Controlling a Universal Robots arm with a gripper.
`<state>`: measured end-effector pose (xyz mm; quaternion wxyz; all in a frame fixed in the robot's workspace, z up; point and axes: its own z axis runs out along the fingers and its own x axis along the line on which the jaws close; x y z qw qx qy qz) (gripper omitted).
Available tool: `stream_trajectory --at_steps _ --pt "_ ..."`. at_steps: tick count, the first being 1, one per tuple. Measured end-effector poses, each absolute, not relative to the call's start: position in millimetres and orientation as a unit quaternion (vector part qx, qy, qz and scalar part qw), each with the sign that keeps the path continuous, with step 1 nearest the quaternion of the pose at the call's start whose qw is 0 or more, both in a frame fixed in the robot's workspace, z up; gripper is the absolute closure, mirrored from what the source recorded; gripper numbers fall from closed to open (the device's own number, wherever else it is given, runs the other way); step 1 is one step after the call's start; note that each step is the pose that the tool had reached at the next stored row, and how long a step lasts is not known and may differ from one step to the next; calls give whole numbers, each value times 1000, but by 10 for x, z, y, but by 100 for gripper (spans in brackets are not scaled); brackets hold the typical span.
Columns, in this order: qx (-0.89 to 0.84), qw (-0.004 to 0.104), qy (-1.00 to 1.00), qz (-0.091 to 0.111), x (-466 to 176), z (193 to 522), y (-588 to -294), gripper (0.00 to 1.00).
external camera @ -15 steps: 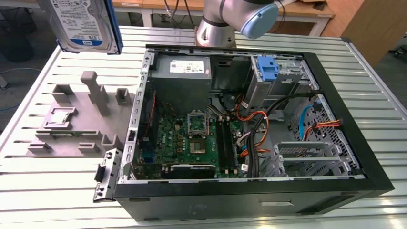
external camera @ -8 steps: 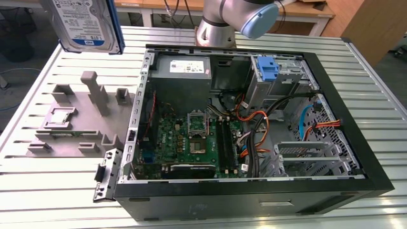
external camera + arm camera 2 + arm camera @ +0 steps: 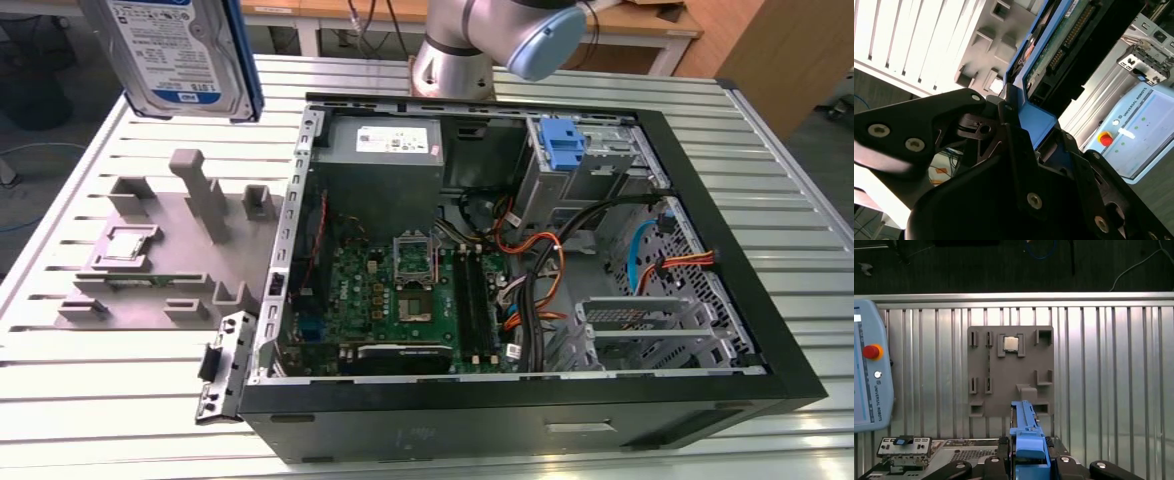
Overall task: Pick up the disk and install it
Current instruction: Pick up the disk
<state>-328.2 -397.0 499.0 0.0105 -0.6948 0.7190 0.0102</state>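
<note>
The disk, a silver-grey drive with a white and blue label in a blue carrier, hangs upright in the air above the table's far corner at the exterior view's left. It is clear of the grey fixture below it. In the second wrist view my gripper is shut on the blue carrier edge of the disk, with black fingers on either side. In the first wrist view the disk is seen edge-on, rising from my gripper over the fixture.
An open computer case lies on the slatted metal table, with a drive bay holding a blue bracket at its far side. The fixture carries a processor chip. The arm's base stands behind the case. A teach pendant lies nearby.
</note>
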Motion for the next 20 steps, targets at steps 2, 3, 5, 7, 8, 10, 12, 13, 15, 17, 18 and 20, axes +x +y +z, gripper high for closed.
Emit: stream_trajectory --at_steps 2,3,5,7,8,10,12,13,15,17,18,20 --pt "-695 11 719 10 -3276 4989 -3989 64" --pt "-695 11 719 10 -3265 4988 -3991 64" --pt "-695 11 719 10 -3236 4987 -3993 64" --pt "-695 11 719 10 -3204 4986 -3993 64" --pt "-695 11 719 10 -3194 4986 -3993 64" --pt "-695 11 719 10 -3190 4986 -3993 64" --pt "-695 10 719 10 -3189 4986 -3993 64" --pt "-695 11 719 10 -3188 4986 -3993 64" --pt "-695 11 719 10 -3188 4986 -3993 64" --pt "-695 11 719 10 -3188 4986 -3993 64" --pt "-695 11 719 10 -3188 4986 -3993 64" --pt "-695 11 719 10 -3188 4986 -3993 64"
